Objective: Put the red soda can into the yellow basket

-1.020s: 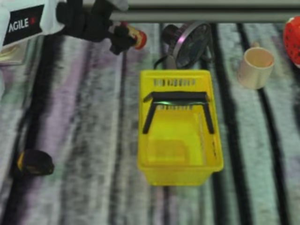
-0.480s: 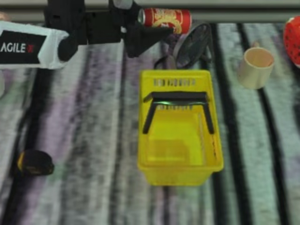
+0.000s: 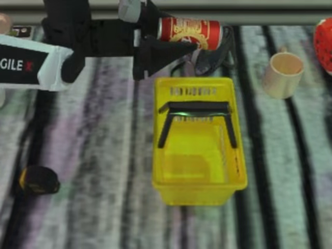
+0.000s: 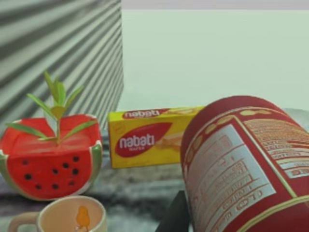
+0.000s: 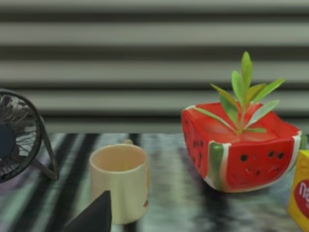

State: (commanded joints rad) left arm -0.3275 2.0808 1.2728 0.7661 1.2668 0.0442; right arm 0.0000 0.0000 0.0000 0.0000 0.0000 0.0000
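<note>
The red soda can (image 3: 191,30) hangs on its side in the air at the back of the table, just beyond the far rim of the yellow basket (image 3: 199,196). My left gripper (image 3: 165,32) is shut on the can's left end. In the left wrist view the can (image 4: 241,164) fills the near right, with one dark finger (image 4: 175,215) against it. The basket stands open in the middle of the table, its black handles (image 3: 197,108) folded across the far half. My right gripper (image 5: 145,227) is outside the top view; its wrist view shows one dark fingertip (image 5: 94,215) set wide.
A small black fan (image 3: 210,56) stands under the can behind the basket. A cream mug (image 3: 282,72) and a watermelon planter (image 3: 324,44) sit at the back right, with a yellow nabati box (image 4: 149,142) near the planter. A black-and-yellow object (image 3: 36,180) lies front left.
My left arm has carried the can to the right and slightly forward, from the back left to just behind the basket. The can now lies level.
</note>
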